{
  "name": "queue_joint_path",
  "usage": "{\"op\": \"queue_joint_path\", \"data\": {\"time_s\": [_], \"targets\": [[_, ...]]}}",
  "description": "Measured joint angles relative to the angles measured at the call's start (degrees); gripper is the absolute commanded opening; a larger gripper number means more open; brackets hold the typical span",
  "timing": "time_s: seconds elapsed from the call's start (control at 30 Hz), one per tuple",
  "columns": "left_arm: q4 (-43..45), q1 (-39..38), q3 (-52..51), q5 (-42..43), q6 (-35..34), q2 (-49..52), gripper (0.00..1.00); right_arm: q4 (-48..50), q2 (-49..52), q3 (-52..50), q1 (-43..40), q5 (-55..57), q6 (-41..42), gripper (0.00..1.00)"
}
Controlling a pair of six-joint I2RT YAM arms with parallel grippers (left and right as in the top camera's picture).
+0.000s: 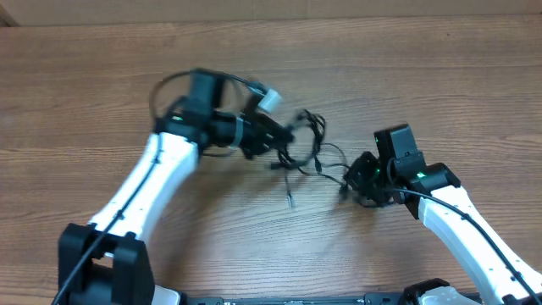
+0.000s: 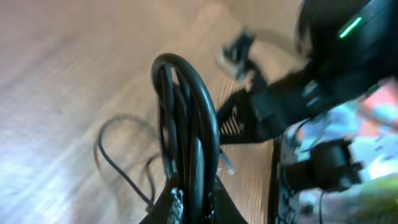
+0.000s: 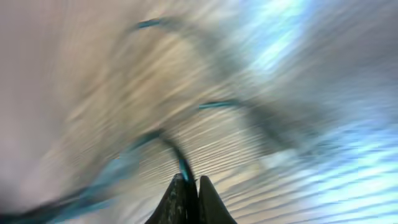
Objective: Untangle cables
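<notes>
Matt wood-grain table (image 1: 356, 76), thin glossy black cables (image 1: 310, 152), one silvery metallic plug end (image 1: 289, 200), smooth white plastic left arm (image 1: 154, 176)

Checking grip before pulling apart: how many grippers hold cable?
2: the left gripper, left of the tangle, clamps a looped bundle; the right gripper, right of it, pinches one thin strand.
</notes>
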Motion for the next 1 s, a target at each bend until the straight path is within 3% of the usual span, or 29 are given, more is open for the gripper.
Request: {"op": "queue_joint_path", "data": {"time_s": [0.07, 0.2, 0.3, 0.43, 0.83, 1.0], "targets": [[0.13, 4.04, -0.02, 3.96, 0.39, 0.0, 0.04, 0.26, 0.35, -0.24, 0.13, 1.92, -0.2, 0.06], [0.17, 7.63, 0.0, 8.81, 0.74, 0.0, 0.04, 1.22, 0.31, -0.22, 0.2, 3.98, -0.26, 0.33], [0.61, 9.01, 0.0, 10.36, 0.85, 0.0, 0.04, 0.57, 0.31, -0.22, 0.09, 5.66, -0.81, 0.44], [0.57, 9.68, 0.0, 10.23, 0.85, -0.02, 0.04, 2.03, 0.31, -0.24, 0.0, 5.31, -3.48, 0.54], [0.31, 8.94, 0.0, 9.25, 0.85, 0.0, 0.04, 2.64, 0.26, 2.4, 0.0, -5.79, -12.39, 0.67], [0.28, 8.39, 0.0, 8.57, 0.85, 0.0, 0.04, 2.73, -1.97, 6.32, 0.0, -12.85, -17.66, 0.8]]}}
